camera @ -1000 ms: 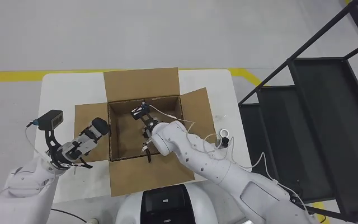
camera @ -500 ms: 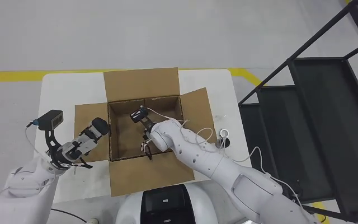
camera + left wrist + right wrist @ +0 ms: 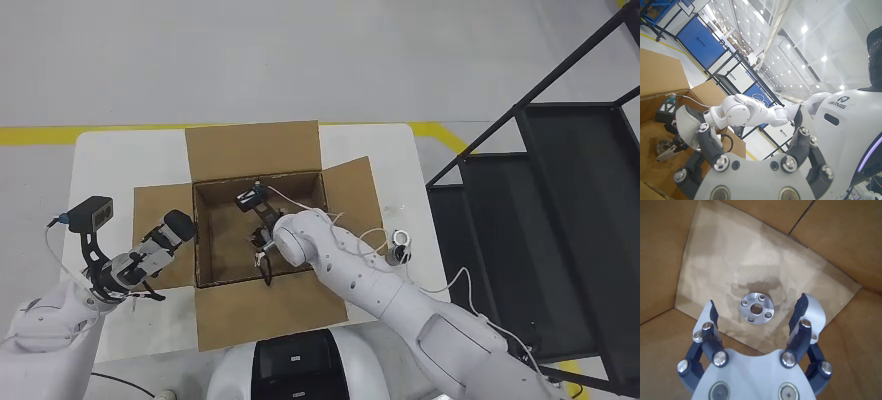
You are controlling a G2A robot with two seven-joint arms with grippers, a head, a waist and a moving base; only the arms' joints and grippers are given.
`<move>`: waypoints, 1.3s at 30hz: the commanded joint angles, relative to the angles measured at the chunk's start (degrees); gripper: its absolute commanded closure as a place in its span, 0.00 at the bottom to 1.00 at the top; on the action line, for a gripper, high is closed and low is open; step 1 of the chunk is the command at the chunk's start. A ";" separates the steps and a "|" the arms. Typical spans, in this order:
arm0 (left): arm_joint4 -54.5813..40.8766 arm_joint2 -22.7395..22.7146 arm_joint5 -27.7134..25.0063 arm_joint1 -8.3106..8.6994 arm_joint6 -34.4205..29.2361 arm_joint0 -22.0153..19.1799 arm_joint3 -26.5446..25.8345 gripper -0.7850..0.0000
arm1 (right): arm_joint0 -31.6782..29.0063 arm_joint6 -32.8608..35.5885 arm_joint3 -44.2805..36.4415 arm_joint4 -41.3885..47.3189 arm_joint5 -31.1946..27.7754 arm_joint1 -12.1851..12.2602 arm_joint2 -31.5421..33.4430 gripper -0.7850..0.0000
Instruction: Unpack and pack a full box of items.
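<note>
shiny metal flange [image 3: 756, 308], matt cardboard box [image 3: 838, 237]

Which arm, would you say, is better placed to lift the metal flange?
Right: the right gripper, open, hangs inside the box over the flange; the left gripper sits outside.

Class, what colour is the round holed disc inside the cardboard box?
The round metal disc is shiny silver; right wrist view shows it best.
</note>
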 commanded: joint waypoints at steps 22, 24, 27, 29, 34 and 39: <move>0.00 0.00 0.00 0.00 0.00 0.00 0.00 0.00 | -44.17 -18.63 -58.44 -3.91 -21.19 10.18 28.16 0.00; 0.00 0.00 0.00 0.00 0.00 0.00 0.00 0.00 | -47.18 -22.06 -59.38 -3.15 -22.62 10.57 30.24 0.00; 0.00 0.00 0.00 0.00 0.00 0.00 0.00 0.00 | -51.82 -26.87 -60.55 -2.78 -24.08 11.12 33.58 0.00; 0.00 0.00 0.00 0.00 0.00 0.00 0.00 0.00 | -55.06 -30.31 -61.31 -2.69 -24.94 11.47 36.09 0.00; 0.00 0.00 0.00 0.00 0.00 0.00 0.00 0.00 | -63.19 -38.23 -62.29 -1.00 -26.60 12.19 43.10 0.00; 0.00 0.00 0.00 0.00 0.00 0.00 0.00 0.00 | -69.28 -43.86 -61.08 2.79 -28.02 12.61 49.23 0.00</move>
